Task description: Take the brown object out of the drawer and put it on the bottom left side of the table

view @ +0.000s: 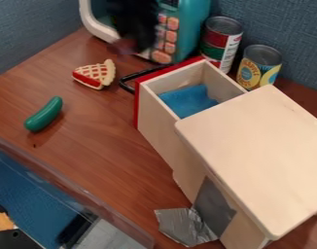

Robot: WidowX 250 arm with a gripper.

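The black gripper (133, 29) is blurred at the top of the camera view, in front of the teal toy microwave and above and to the left of the drawer. The drawer (158, 126), with a red front and black handle, is pulled out from its wooden cabinet. Inside it I see a blue cloth-like piece (189, 100); the part under the cabinet top is hidden. A tan and red lattice pie slice (95, 74) lies on the brown table (96, 131), left of the drawer handle.
A green cucumber-like toy (44, 114) lies on the table's left side. Behind the drawer stand a red and green can (220, 44) and a yellow-labelled can (258, 67). The teal microwave (190, 29) is at the back. Silver tape (184, 226) sits by the cabinet (258, 151).
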